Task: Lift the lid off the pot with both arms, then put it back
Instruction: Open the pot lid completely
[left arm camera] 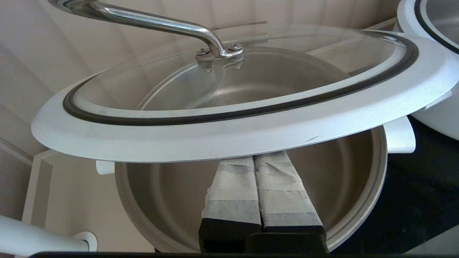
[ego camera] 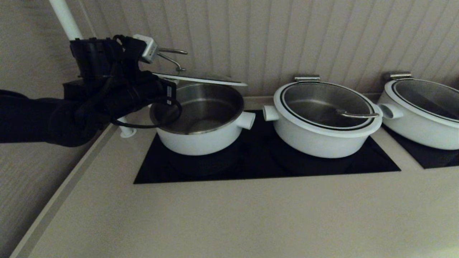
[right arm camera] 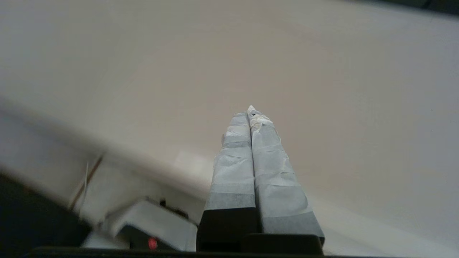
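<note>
The lid (ego camera: 200, 78) is raised and tilted above the open pot (ego camera: 200, 123), with its steel loop handle (ego camera: 172, 57) towards the left. My left gripper (ego camera: 161, 84) is at the pot's left side. In the left wrist view its taped fingers (left arm camera: 233, 186) are shut together over the pot's steel inside (left arm camera: 358, 186). Their tips pass under the lid's white rim (left arm camera: 251, 129), which lies on top of them. The handle (left arm camera: 150, 19) is free above. My right gripper (right arm camera: 250, 111) is shut and empty over a plain beige surface, out of the head view.
A second white pot with its lid on (ego camera: 322, 118) stands just right of the open pot on the black cooktop (ego camera: 265, 168). A third lidded pot (ego camera: 423, 111) is at far right. The ribbed wall is close behind. The beige counter (ego camera: 251, 222) lies in front. A white pole (ego camera: 66, 19) rises at back left.
</note>
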